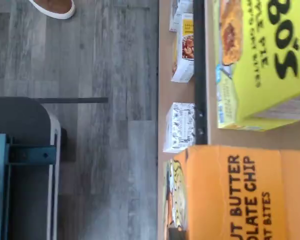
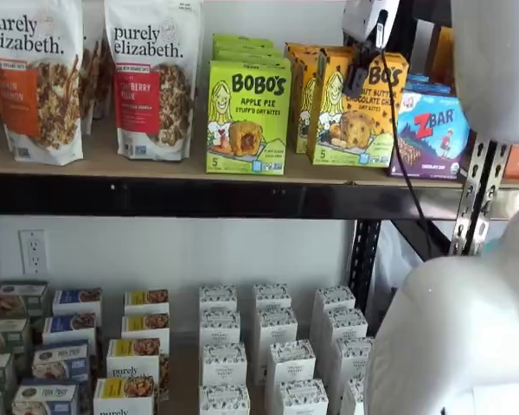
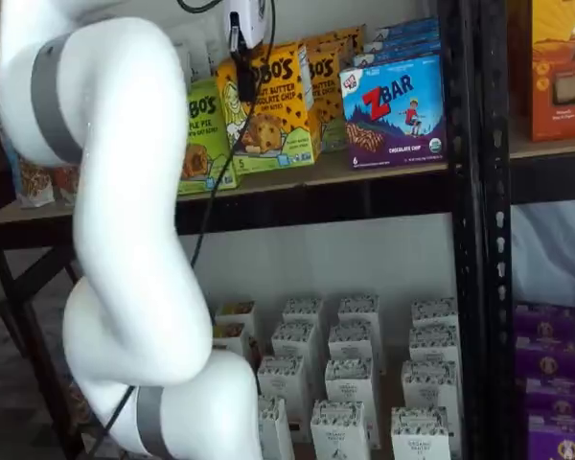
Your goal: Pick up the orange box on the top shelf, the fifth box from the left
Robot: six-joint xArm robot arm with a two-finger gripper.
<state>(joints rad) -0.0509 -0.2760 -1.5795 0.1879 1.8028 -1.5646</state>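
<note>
Granola bags in white pouches [image 2: 35, 78] stand leftmost on the tan wooden top shelf [image 2: 112, 164], then the lime-green Apple Pie carton [image 2: 246, 117]. Next comes the upright orange-yellow Bobo's box [image 2: 356, 112], the white gripper [image 2: 356, 79] with black fingers at its front; how its fingers stand cannot be told. The blue ZBar box [image 2: 428, 134] sits rightmost.

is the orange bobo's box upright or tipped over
Upright. In both shelf views the orange box is upright at the top shelf, lettering level, with the gripper in front of it.
</note>
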